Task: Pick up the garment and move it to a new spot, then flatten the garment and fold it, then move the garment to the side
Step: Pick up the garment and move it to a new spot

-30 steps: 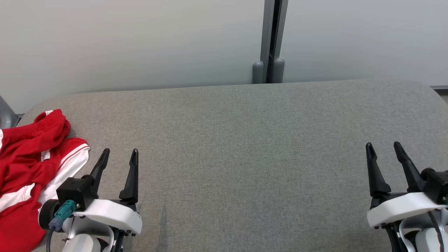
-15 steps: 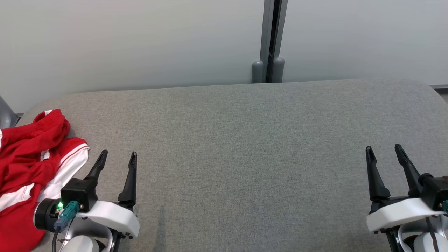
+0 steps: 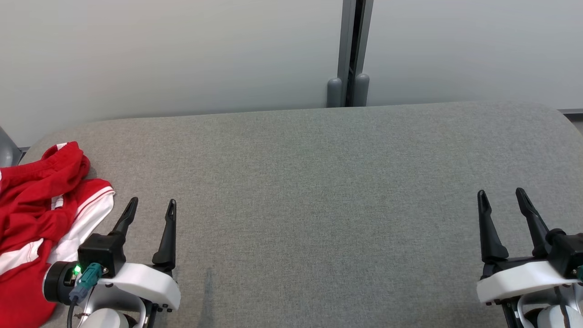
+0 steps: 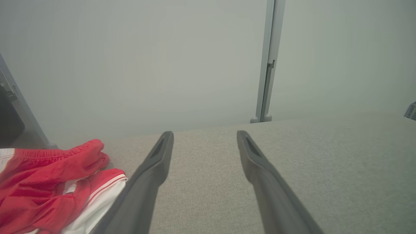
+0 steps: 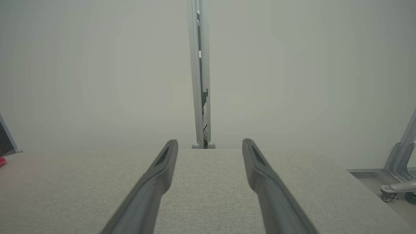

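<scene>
A crumpled red garment (image 3: 32, 214) with white stripes lies in a heap at the left end of the grey fabric table (image 3: 319, 191); the left wrist view has the garment (image 4: 48, 182) at its lower left. My left gripper (image 3: 151, 205) hovers just right of the heap, open, nothing between its fingers (image 4: 152, 169). Far off at the lower right, my right gripper (image 3: 501, 196) is open and empty too, its fingers (image 5: 260, 175) pointing over bare table. A sliver of red garment (image 5: 2, 161) peeks in at the left edge of the right wrist view.
A pale wall stands behind the table, with a grey vertical post (image 3: 350, 54) at its middle. A wheeled metal frame (image 5: 398, 175) stands on the floor past the table's right end. Wide bare table stretches between the two grippers.
Both grippers have drawn back slightly toward the bottom of the head view, staying open. The garment has not moved.
</scene>
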Controlling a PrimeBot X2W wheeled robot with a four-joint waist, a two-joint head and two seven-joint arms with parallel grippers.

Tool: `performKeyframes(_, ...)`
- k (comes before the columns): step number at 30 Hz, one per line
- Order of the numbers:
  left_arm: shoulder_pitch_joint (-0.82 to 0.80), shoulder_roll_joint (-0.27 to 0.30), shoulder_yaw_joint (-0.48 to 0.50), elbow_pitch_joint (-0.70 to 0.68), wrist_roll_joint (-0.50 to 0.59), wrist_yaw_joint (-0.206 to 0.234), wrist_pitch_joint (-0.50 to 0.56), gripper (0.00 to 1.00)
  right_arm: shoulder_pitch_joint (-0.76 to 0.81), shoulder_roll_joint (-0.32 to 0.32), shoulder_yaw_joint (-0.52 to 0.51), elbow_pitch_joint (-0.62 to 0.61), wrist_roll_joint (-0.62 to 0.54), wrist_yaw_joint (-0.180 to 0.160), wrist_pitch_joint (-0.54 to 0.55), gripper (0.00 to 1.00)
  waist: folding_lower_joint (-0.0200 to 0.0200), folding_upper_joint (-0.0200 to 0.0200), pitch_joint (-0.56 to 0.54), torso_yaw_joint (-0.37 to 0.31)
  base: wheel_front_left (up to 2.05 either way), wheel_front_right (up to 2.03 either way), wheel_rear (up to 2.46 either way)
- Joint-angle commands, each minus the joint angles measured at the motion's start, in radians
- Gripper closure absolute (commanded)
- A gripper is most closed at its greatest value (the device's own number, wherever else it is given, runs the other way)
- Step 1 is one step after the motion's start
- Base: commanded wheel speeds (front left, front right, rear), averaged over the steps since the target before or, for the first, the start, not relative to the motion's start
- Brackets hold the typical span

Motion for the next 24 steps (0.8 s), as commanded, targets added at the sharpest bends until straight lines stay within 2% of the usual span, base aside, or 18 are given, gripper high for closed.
performKeyframes(1, 0.004, 0.002, 0.005, 0.0, -0.005, -0.001, 0.002, 0.0, 0.01, -0.001, -0.004, 0.0, 0.007, 0.002, -0.003, 0.0, 0.0, 0.0, 0.0, 0.0, 0.0, 0.0, 0.0)
performKeyframes(16, -0.003, 0.008, -0.003, -0.003, -0.021, 0.006, 0.012, 0.0, 0.004, 0.0, -0.004, 0.006, 0.013, 0.002, 0.002, 0.0, 0.0, 0.0, 0.005, 0.009, 0.0, 0.0, 0.0)
performKeyframes(24, -0.021, 0.009, 0.007, 0.002, -0.031, 0.015, 0.0, 0.0, -0.001, -0.005, 0.01, -0.008, 0.001, 0.002, 0.006, 0.0, 0.0, 0.0, 0.016, 0.073, 0.0, 0.0, 0.0)
